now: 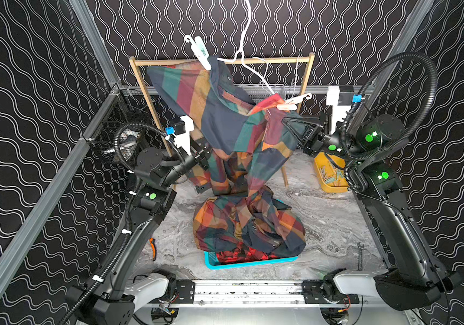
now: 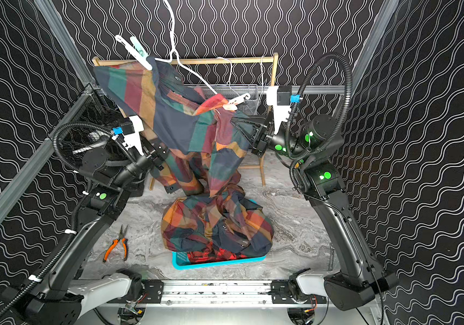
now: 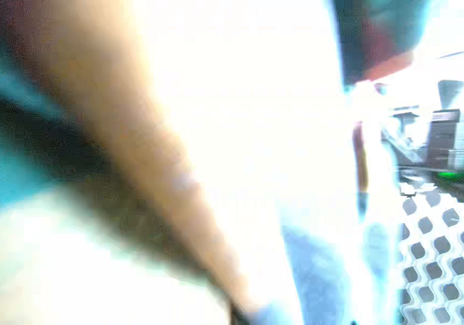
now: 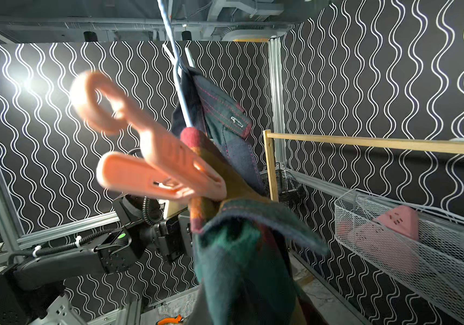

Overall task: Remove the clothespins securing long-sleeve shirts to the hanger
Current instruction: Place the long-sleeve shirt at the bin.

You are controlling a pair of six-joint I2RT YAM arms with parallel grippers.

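Shirts (image 1: 249, 225) fill teal basket (image 1: 253, 264), clothespins (image 1: 333, 176) yellow bin (image 1: 335, 188) — left claw (image 1: 204, 155) and right claw (image 1: 284, 121) closed.

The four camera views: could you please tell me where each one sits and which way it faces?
Top views: high at the front, looking down and back at the hanging shirt and blue basket; both show the left arm and right arm.
Left wrist: pressed close against cloth, blurred and overexposed; nothing of its own arm is discernible.
Right wrist: looking up and across at the pink clothespin clipped on the shirt; the left arm shows.
Shared: both top views and the right wrist show that shirt, clothespin and wooden rack.
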